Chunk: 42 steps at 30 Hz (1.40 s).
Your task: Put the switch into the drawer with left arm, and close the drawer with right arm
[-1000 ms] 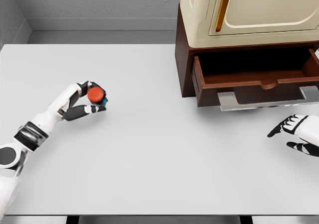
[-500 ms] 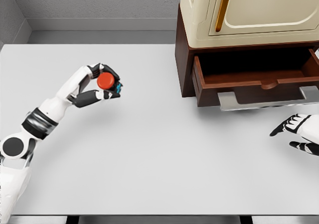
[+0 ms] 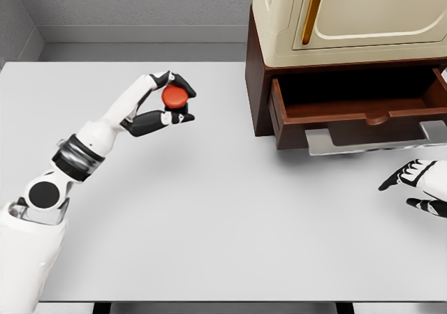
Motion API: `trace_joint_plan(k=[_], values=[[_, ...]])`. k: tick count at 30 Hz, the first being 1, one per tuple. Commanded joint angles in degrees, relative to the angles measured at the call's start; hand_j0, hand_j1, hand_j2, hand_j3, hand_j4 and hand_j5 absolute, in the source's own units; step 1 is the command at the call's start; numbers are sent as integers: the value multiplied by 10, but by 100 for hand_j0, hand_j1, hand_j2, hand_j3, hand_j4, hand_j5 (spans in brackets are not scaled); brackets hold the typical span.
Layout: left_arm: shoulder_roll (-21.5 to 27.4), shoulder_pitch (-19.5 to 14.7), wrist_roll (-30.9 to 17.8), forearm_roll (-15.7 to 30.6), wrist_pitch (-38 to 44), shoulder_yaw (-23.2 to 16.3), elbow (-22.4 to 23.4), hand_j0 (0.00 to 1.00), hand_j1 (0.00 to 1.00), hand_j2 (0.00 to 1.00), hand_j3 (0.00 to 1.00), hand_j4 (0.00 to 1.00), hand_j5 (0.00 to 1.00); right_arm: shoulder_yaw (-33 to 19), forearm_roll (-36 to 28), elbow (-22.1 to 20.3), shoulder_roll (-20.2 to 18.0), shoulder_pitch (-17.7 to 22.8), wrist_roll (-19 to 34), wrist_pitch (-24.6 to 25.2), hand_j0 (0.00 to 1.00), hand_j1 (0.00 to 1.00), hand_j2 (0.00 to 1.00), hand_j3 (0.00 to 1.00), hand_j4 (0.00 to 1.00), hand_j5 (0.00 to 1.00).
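Observation:
The switch [image 3: 174,98], a small unit with a round red button on top, is held above the white table, left of centre. My left hand [image 3: 171,100] is shut on it, fingers over the top and thumb underneath. The brown wooden drawer [image 3: 356,111] stands pulled open at the right, its dark inside bare, a grey metal handle [image 3: 377,141] along its front. My right hand [image 3: 417,186] hovers low at the right edge, below the drawer's handle, fingers relaxed and holding nothing.
A cream cabinet [image 3: 349,14] with an orange door handle sits on top of the brown drawer unit. The white table [image 3: 223,223] stretches from the grey back wall to the front edge.
My left hand has carried the switch up and to the right, closer to the drawer. The right hand has barely shifted.

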Motion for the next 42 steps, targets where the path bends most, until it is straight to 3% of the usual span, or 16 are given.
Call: trace_joint_plan(k=[1, 8, 16, 20, 29, 35, 42], values=[[-8, 0, 0, -12, 0, -1, -12, 39, 39, 39, 39, 39, 39, 1, -4, 0, -1, 0, 0, 0, 67, 67, 67, 67, 67, 67], [-53, -12, 0, -131, -4, -6, -39, 39, 39, 39, 39, 39, 39, 0, -4, 1, -1, 0, 0, 0, 67, 67, 67, 67, 67, 67], [-56, -61, 1, -229, -7, -52, -39, 39, 39, 39, 39, 39, 39, 0, -4, 5, -1, 0, 0, 0, 67, 67, 67, 67, 67, 67], [-88, -72, 2, -301, -8, -70, -39, 38, 38, 38, 38, 38, 38, 0, -4, 5, -1, 0, 0, 0, 67, 67, 67, 67, 67, 67], [-107, -114, 1, -391, -3, -99, -39, 37, 37, 37, 37, 37, 37, 0, -5, 4, -2, 0, 0, 0, 67, 67, 67, 67, 67, 67], [-107, -140, 1, -456, -1, -148, -39, 37, 37, 37, 37, 37, 37, 0, -5, 4, -2, 0, 0, 0, 67, 67, 67, 67, 67, 67], [-117, -170, 1, -522, 0, -176, -32, 37, 37, 37, 37, 37, 37, 0, -4, 12, -2, 0, 0, 0, 67, 67, 67, 67, 67, 67]])
